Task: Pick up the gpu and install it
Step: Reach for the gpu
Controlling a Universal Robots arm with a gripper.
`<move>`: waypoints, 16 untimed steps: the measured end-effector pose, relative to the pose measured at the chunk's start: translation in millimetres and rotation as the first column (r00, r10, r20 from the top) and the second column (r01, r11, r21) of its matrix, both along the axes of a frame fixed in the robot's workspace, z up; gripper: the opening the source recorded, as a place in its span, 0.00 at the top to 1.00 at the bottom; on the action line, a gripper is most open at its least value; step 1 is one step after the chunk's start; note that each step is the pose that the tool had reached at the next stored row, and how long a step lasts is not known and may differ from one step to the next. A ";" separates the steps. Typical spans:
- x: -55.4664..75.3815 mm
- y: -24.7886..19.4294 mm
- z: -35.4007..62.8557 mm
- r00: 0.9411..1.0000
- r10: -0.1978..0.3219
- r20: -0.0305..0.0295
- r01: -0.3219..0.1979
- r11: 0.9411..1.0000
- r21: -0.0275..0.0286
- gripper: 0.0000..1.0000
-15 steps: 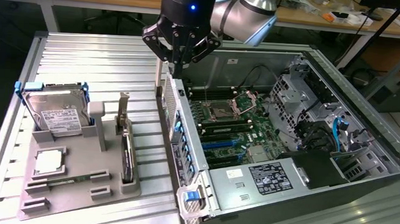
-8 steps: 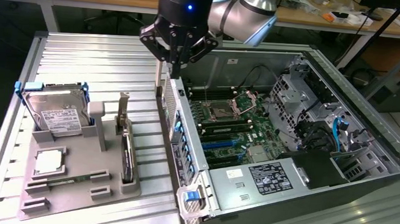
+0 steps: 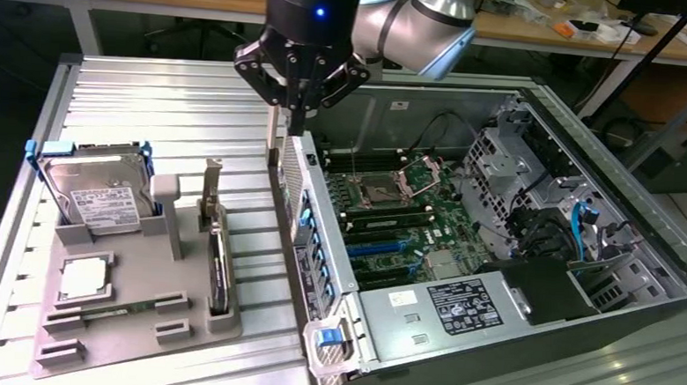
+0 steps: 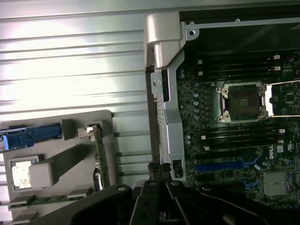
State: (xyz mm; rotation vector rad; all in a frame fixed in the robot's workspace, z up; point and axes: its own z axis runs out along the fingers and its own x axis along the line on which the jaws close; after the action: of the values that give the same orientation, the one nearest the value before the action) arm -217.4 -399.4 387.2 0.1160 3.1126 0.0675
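The gpu (image 3: 216,248) stands on its long edge in a slot of the grey holder (image 3: 135,345), its metal bracket at the far end. My gripper (image 3: 290,126) hangs above the rear wall of the open computer case (image 3: 317,244), to the exterior view's right of the gpu and apart from it. It looks shut, with nothing held. In the wrist view the gpu (image 4: 99,159) sits in the holder (image 4: 75,154), while my gripper (image 4: 159,177) is over the case wall. Blue expansion slots (image 4: 225,166) show on the motherboard (image 3: 408,209).
The holder also carries a silver hard drive (image 3: 96,193) in a blue frame, a square CPU (image 3: 81,277) and a green RAM stick (image 3: 108,312). A power supply (image 3: 456,306) and drive cages (image 3: 504,166) fill the case's near and right sides. Ribbed metal tabletop (image 3: 160,103) surrounds everything.
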 end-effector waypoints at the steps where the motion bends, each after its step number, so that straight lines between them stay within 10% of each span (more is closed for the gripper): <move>1: -0.6 0.0 0.0 1.000 0.000 0.000 0.000 1.000 0.000 0.89; 16: -9.8 0.0 -0.4 1.000 0.000 0.000 0.000 1.000 0.000 0.89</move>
State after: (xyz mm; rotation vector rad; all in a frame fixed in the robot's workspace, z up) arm -227.2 -399.4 386.8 0.1161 3.1126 0.0675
